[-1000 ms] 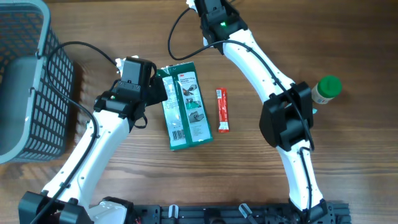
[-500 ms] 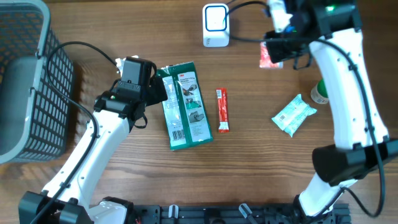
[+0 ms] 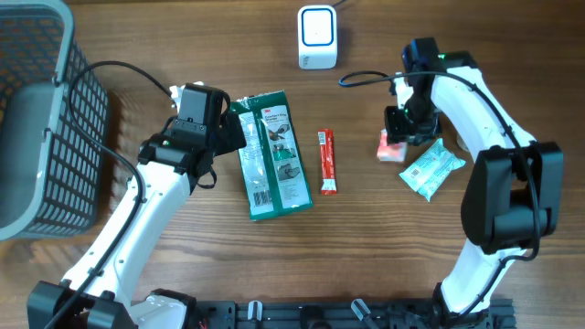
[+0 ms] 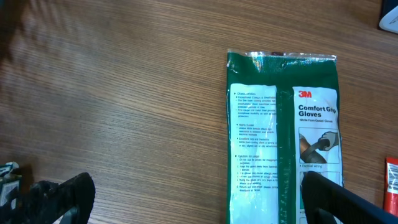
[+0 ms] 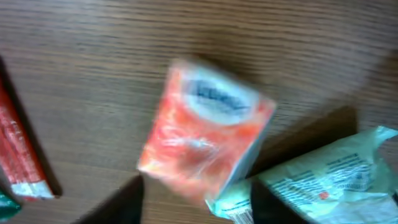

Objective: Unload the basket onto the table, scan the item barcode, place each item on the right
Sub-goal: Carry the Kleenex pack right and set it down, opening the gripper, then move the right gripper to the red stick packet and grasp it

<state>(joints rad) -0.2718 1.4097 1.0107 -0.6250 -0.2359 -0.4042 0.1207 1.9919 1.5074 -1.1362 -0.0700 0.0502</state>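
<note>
One basket [image 3: 55, 119] at left, one white scanner [image 3: 317, 37] at top centre. Four packets: one gloves pack [image 3: 272, 155], one red stick [image 3: 327, 162], one orange packet [image 3: 390, 149], one pale-green pouch [image 3: 431, 170].

Two arms of one build: white shells, black joints.

Left arm [image 3: 137, 219]: long rounded white links with black housings at the joints and a boxy black wrist block [image 3: 199, 108]. A thin black cable [image 3: 119, 66] loops off it. Left gripper [image 4: 196, 179]: matte black fingers [image 4: 59, 199], blunt, wedge-shaped, rough-textured. Right arm [image 3: 475, 96]: the same white tubes, a bulky black elbow housing [image 3: 507, 196] and one small green light [image 3: 441, 58] on the black wrist. Another black cable [image 3: 366, 79] runs from it. Right gripper [image 3: 400, 130]: black; its fingers show only as dark blurs in the wrist view. Both arms are mounted on a black rail [image 3: 347, 315] with small pale clips.
</note>
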